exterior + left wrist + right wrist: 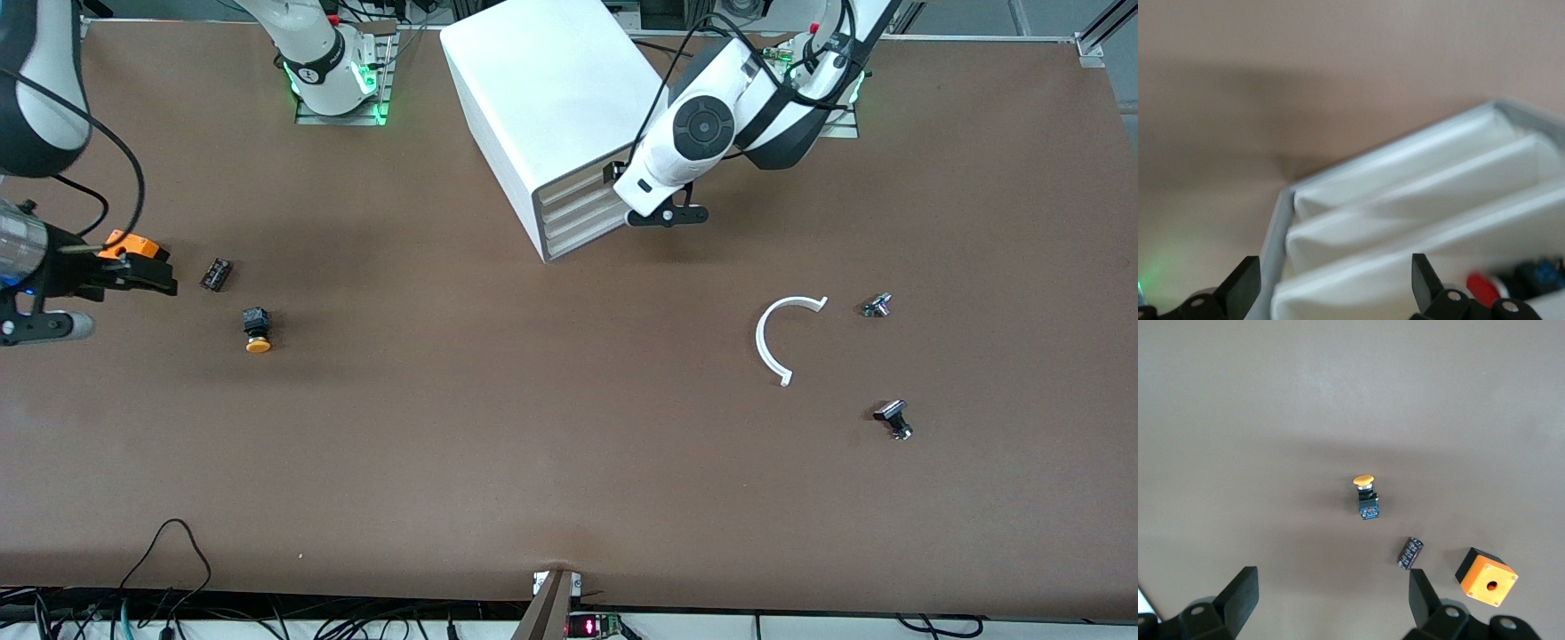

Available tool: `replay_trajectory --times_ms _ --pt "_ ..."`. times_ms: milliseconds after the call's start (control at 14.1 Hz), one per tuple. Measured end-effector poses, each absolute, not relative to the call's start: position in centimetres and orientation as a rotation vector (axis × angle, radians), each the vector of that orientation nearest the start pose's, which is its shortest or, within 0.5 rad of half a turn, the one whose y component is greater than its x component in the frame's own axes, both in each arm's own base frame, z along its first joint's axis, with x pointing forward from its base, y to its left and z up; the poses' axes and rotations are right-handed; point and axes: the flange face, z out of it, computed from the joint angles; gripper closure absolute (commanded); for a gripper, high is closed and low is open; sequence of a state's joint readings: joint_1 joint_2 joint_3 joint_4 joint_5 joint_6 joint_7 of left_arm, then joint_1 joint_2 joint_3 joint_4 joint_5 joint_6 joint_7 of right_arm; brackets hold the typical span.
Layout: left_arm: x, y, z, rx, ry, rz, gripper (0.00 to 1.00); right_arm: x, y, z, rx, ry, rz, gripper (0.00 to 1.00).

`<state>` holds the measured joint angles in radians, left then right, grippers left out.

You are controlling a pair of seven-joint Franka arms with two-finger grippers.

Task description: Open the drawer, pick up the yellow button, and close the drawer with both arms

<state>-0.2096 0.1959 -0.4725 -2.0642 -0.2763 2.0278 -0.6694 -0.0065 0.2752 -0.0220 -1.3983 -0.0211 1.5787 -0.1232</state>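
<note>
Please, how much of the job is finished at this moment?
Done: the button lies out on the table. In hand: the open left hand is at the top drawer, which looks nearly shut. The open right hand hangs near the button. Left: perhaps only the final push.

Desk (498, 462): matt brown, smooth. Cabinet (542, 98) looked smooth white plastic; button (257, 330) cap glossy orange.

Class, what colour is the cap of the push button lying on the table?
Orange, on a black body; the push button shows best in the right wrist view.
</note>
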Motion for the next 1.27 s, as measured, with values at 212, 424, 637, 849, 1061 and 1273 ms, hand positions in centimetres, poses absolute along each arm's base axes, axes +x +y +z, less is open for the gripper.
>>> replay_trajectory --times_ms 212,424,637,849,1061,1273 --pt "50.1 -26.2 35.4 -3.293 -0.219 0.44 0.01 63.3 -2.0 55.3 -3.156 -0.146 0.142 0.0" --pt "53.8 -18.6 39.1 -3.327 -0.211 0.274 0.01 63.1 -2.1 56.4 -3.156 -0.144 0.142 0.0" --pt "54.9 -14.9 45.1 -3.238 -0.09 0.146 0.0 62.9 -2.5 58.0 -3.159 -0.126 0.135 0.0" --pt "55.6 -11.6 50.7 -3.195 -0.07 0.122 0.0 62.7 -5.0 58.1 -3.171 -0.055 0.141 0.0" --pt "56.5 -8.1 53.4 -3.2 -0.029 0.093 0.0 61.8 -8.6 58.0 -3.178 0.046 0.199 0.0" --pt "56.8 -6.6 53.6 -3.146 0.025 0.076 0.0 61.2 -9.5 58.2 -3.15 0.076 0.23 0.0"
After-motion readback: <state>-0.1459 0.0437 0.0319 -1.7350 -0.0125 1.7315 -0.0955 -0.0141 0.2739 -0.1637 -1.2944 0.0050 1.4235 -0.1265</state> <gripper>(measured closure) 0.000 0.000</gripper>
